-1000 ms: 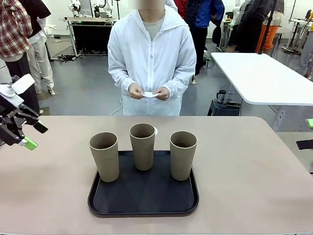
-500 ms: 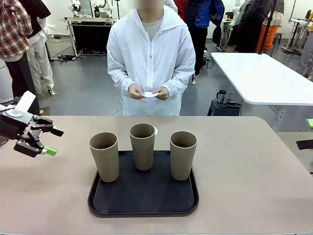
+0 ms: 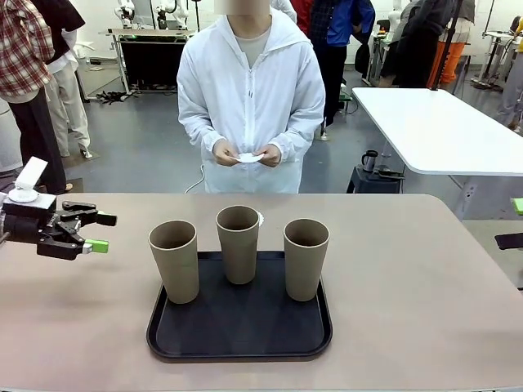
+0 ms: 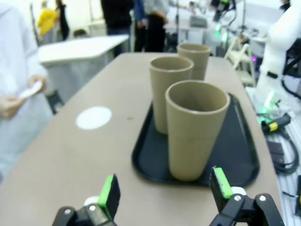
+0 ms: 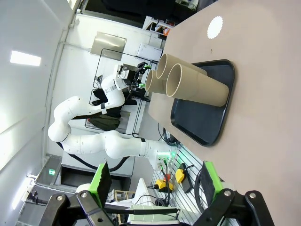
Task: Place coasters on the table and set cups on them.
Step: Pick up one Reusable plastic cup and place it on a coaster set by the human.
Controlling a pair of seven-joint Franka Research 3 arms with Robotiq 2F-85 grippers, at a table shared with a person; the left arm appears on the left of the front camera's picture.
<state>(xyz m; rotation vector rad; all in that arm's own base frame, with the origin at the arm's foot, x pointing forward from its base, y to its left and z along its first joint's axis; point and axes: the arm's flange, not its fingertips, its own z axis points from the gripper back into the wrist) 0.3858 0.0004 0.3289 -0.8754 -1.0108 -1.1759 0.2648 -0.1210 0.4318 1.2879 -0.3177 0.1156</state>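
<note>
L gripper [image 3: 102,232] jaws spread wide, nothing held, left of three tall tan-brown tapered cups [image 3: 239,245] upright on black rounded tray [image 3: 239,353]. R gripper [image 5: 155,176] jaws apart, empty. One white lacy paper coaster [image 4: 94,117] on beige table [image 3: 409,278] beyond tray.

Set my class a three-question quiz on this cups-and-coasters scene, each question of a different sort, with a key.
1. True or false: all three cups stand on the tray.
2. The laid coaster lies: A on the tray; B on the table behind the tray; C under a cup.
3. Is the left gripper open or shut?
Key: 1 true; 2 B; 3 open.
</note>
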